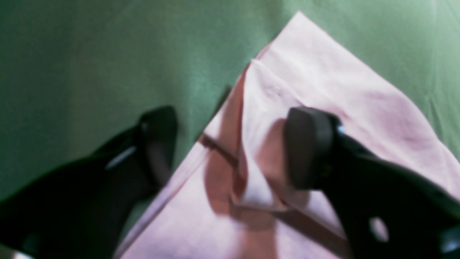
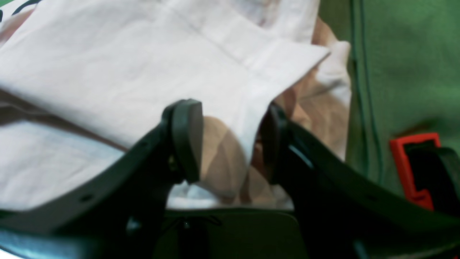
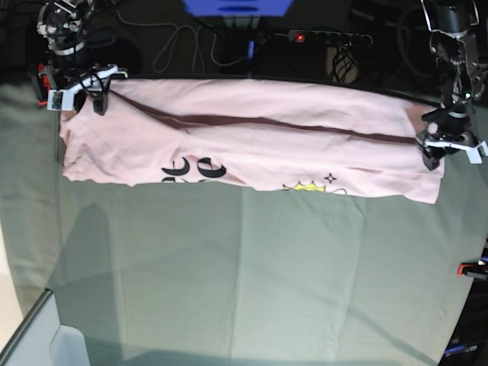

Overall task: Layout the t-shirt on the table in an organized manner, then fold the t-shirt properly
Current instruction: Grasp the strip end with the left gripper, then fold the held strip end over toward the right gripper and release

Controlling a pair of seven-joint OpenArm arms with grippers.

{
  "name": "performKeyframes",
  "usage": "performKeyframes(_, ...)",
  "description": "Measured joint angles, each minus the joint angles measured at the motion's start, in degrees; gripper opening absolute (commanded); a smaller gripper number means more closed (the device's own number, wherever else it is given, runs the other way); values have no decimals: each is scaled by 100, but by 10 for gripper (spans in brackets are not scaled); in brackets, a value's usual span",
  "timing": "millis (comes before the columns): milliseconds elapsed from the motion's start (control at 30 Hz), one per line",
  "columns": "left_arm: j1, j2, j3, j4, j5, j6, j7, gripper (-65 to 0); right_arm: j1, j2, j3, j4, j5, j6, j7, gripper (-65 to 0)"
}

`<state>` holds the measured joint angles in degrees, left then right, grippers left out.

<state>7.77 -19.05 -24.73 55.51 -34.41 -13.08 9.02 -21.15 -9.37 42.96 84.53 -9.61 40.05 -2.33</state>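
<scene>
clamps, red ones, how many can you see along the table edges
2: one clamp at the table's edge low on the base view's right, another clamp by the top-left corner. Others may be hidden.

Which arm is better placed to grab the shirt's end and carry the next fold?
Left, probably. The left pincer is open astride the t-shirt edge, one finger over cloth, one over table. The right pincer also straddles a hem, but amid bunched layers.

Black lettering (image 3: 194, 168) and yellow sun (image 3: 305, 187) half hidden under fold.
</scene>
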Motion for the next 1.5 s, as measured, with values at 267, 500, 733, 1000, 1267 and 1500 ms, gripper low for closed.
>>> performKeyframes(267, 0, 33, 11, -2, -83, -26, 122, -650, 0, 0, 0, 0, 0, 0, 0, -381)
performKeyframes(500, 190, 103, 52, 719, 48, 85, 546, -649, 2, 0, 0, 0, 0, 0, 0, -381)
performKeyframes(733, 619, 249, 92, 2107, 26, 44, 533, -649, 28, 0, 2, 0, -2, 0, -2, -377)
performKeyframes(1000, 1213, 435, 1147, 3567, 33, 114, 577, -649, 31, 13, 2, 0, 0, -2, 0, -377)
performKeyframes(1267, 1021, 426, 3263, 4022, 61, 98, 645, -649, 31, 0, 0, 0, 0, -2, 0, -377)
performKeyframes(1500, 614, 632, 4328, 3536, 745, 826, 575, -649, 31, 9, 2, 0, 0, -2, 0, -377)
